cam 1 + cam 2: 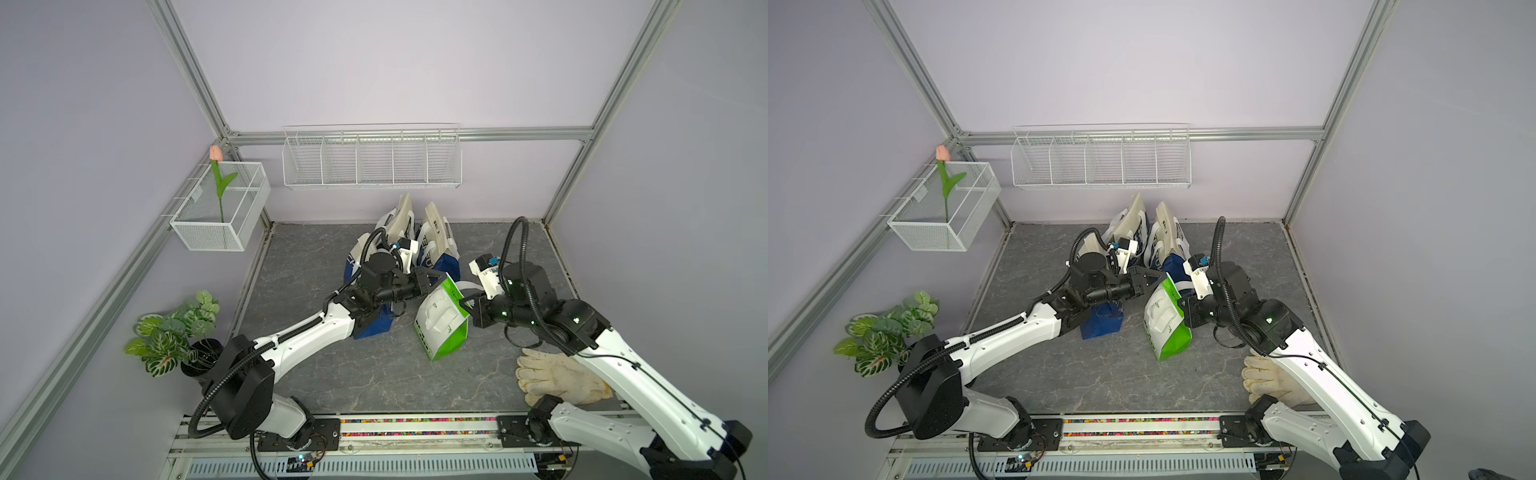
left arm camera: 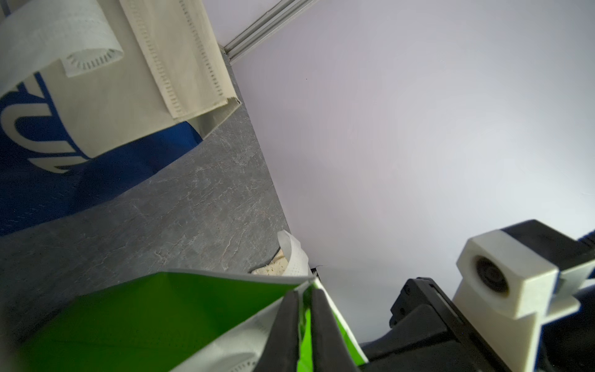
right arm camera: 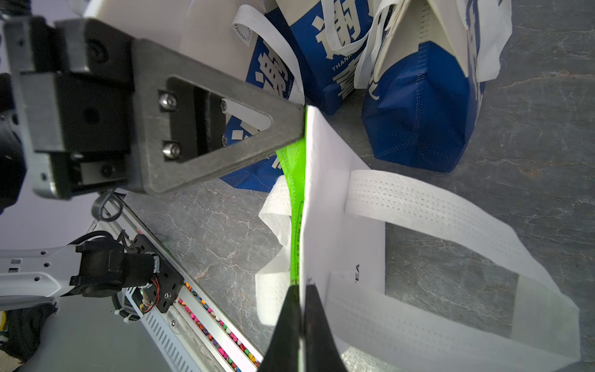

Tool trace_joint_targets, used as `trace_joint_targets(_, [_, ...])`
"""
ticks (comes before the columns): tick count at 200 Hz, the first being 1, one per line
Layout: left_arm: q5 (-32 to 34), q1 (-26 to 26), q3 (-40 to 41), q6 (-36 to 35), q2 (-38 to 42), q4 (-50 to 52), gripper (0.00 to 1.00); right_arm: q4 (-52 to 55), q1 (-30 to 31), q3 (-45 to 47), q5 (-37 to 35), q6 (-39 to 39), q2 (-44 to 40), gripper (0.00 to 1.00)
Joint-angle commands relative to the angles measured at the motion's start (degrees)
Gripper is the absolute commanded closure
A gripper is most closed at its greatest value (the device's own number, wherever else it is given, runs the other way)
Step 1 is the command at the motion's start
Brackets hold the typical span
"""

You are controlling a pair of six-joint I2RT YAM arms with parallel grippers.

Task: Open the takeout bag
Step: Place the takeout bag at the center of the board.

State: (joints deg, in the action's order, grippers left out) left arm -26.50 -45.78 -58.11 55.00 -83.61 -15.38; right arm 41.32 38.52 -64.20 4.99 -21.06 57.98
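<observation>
Gripping 1 takeout bag, mid-table, by its top rim with left claw and right claw clamped tight, amid 3 blue bags crowding its far-left side and 1 potted plant near left.

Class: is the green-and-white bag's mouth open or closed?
Closed: the bag is flattened, walls together; left gripper and right gripper pinch opposite ends.

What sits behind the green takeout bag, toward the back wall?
Behind the green takeout bag, blue-and-white bags stand on the table. The left arm covers part of them, so their number cannot be told.
</observation>
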Motion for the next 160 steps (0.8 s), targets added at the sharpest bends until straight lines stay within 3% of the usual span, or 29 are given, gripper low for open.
trace_joint_targets(1, [-2.3,-0.4,-0.6,0.3,-0.3,-2.8,0.95,-0.3,-0.1,0.0,1.7,-0.4,-0.1,0.93])
trace_joint_targets(8, [-2.2,-0.4,-0.8,0.2,-0.5,-2.5,1.0,-0.4,-0.2,-0.1,1.8,-0.4,0.2,0.93])
trace_joint_targets(63, [4.1,-0.5,-3.0,-3.2,3.6,8.6,1.0,1.9,-0.2,-3.0,0.1,0.2,1.1,0.84])
trace_joint_targets(130, [10.4,-0.5,-0.6,-1.0,9.6,14.1,1.0,7.9,0.9,-12.0,-2.7,3.8,6.4,0.36])
trace_joint_targets(160, [10.7,-0.6,1.5,1.1,11.1,12.8,1.0,7.8,1.7,-12.6,-2.7,4.7,7.4,0.32])
